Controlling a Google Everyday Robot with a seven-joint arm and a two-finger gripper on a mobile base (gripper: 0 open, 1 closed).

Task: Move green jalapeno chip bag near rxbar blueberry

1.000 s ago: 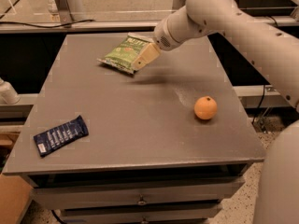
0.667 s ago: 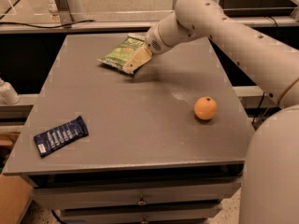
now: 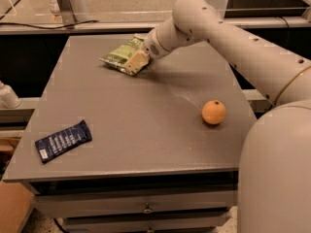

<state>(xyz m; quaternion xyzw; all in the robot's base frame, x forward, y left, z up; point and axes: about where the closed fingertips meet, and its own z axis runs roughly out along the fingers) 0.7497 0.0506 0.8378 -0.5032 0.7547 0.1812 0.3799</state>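
Observation:
The green jalapeno chip bag [image 3: 118, 56] lies at the far middle of the grey table [image 3: 146, 130], crinkly green with a pale edge. My gripper [image 3: 135, 60] reaches in from the right and sits right at the bag's right end, over it. The rxbar blueberry [image 3: 63, 141], a flat dark navy wrapper with white lettering, lies at the table's front left, far from the bag and from the gripper.
An orange [image 3: 214, 112] sits at the right side of the table. My white arm [image 3: 233, 38] crosses the table's back right corner. A drawer front [image 3: 141, 205] is below the table's front edge, and a cardboard box [image 3: 12, 210] stands at lower left.
My arm has swung left and lower over the chip bag, with the gripper staying at the bag's right end. The bag has shifted slightly left; the bar and the orange have not visibly moved.

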